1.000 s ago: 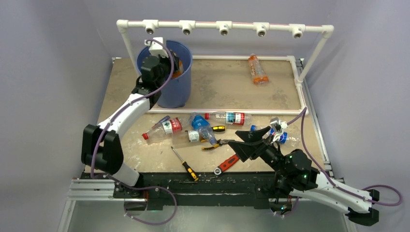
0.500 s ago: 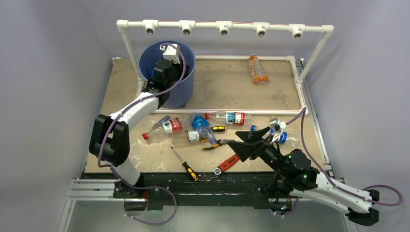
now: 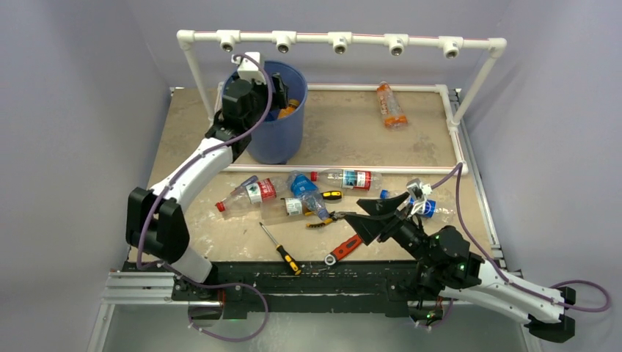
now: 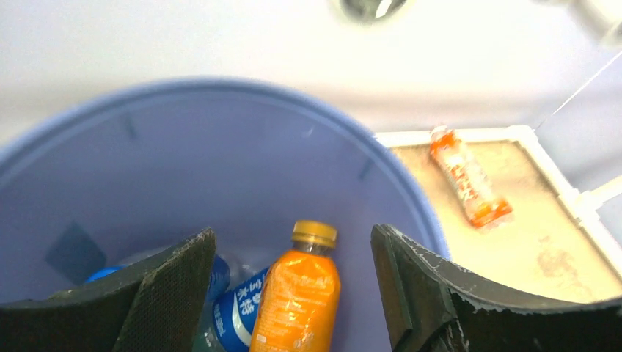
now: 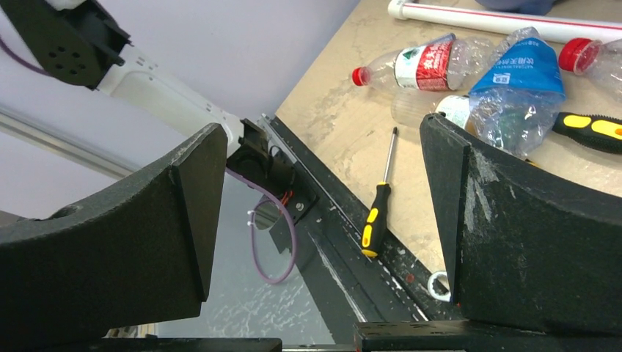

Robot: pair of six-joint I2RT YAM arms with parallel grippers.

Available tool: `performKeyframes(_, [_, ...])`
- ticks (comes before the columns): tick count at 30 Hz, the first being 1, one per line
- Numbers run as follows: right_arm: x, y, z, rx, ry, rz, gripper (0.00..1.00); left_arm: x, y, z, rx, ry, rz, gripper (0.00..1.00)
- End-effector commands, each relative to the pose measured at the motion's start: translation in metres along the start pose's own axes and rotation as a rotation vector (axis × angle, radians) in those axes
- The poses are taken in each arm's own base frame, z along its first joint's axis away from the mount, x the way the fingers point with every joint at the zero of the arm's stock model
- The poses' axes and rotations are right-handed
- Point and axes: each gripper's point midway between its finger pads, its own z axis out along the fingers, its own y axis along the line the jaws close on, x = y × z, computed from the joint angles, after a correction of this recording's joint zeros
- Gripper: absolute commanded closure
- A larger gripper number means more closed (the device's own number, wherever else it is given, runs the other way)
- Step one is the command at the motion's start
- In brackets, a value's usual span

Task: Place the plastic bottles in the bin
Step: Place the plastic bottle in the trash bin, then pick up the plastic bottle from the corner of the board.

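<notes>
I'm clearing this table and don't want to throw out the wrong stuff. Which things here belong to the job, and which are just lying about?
For the job:
blue bin
binned orange bottle
far orange bottle
clear bottles mid-table

Just lying about:
long screwdriver
red-handled wrench
pliers
white pipe frame

The bin (image 3: 277, 136), a tall blue bucket, stands upright; inside it an orange bottle (image 4: 297, 297) leans cap-up beside a blue-labelled bottle (image 4: 236, 314). Well to the right of the bin, an orange-labelled bottle (image 3: 391, 105) lies flat. In front of the bin, a red-capped clear bottle (image 3: 246, 195), a crushed blue-labelled bottle (image 3: 301, 185) and a long clear bottle (image 3: 346, 178) lie clustered on the bench
</notes>
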Motion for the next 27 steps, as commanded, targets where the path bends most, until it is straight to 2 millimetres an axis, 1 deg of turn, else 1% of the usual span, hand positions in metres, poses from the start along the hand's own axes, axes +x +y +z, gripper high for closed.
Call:
performKeyframes(1, [-0.013, 0.005, 0.004, 0.006, -0.034, -0.002, 0.03, -0.080, -0.018, -0.029, 0.050, -0.165, -0.022, 0.23])
performKeyframes(3, [-0.015, 0.006, 0.005, 0.007, -0.033, -0.009, 0.03, -0.089, -0.019, -0.036, 0.055, -0.182, -0.028, 0.23])
performKeyframes(7, [-0.019, 0.005, 0.006, 0.028, -0.033, -0.029, 0.03, -0.117, -0.021, -0.063, 0.064, -0.248, -0.061, 0.22])
performKeyframes(10, [-0.024, 0.001, 0.005, 0.063, -0.041, -0.036, 0.02, -0.135, -0.017, -0.094, 0.052, -0.299, -0.097, 0.22])
performKeyframes(12, [-0.031, -0.009, 0.005, 0.131, -0.066, -0.036, 0.02, -0.139, -0.009, -0.118, 0.028, -0.320, -0.123, 0.22])
performKeyframes(14, [-0.039, -0.026, 0.005, 0.244, -0.098, -0.048, 0.02, -0.133, 0.001, -0.143, -0.006, -0.324, -0.146, 0.22])
performKeyframes(16, [-0.045, -0.045, 0.006, 0.380, -0.105, -0.091, 0.02, -0.120, 0.013, -0.165, -0.042, -0.312, -0.158, 0.22])
performKeyframes(19, [-0.051, -0.071, 0.007, 0.592, -0.108, -0.173, 0.02, -0.096, 0.029, -0.195, -0.085, -0.291, -0.156, 0.22])
performKeyframes(21, [-0.053, -0.079, 0.012, 0.675, -0.109, -0.225, 0.02, -0.076, 0.039, -0.210, -0.112, -0.262, -0.147, 0.22])
performKeyframes(24, [-0.054, -0.086, 0.028, 0.732, -0.096, -0.313, 0.03, -0.048, 0.050, -0.228, -0.139, -0.233, -0.151, 0.22])
performKeyframes(26, [-0.057, -0.099, 0.044, 0.758, -0.076, -0.331, 0.03, -0.032, 0.056, -0.237, -0.149, -0.223, -0.156, 0.22])
performKeyframes(27, [-0.053, -0.111, 0.056, 0.752, -0.029, -0.323, 0.03, -0.025, 0.060, -0.240, -0.157, -0.220, -0.163, 0.22])
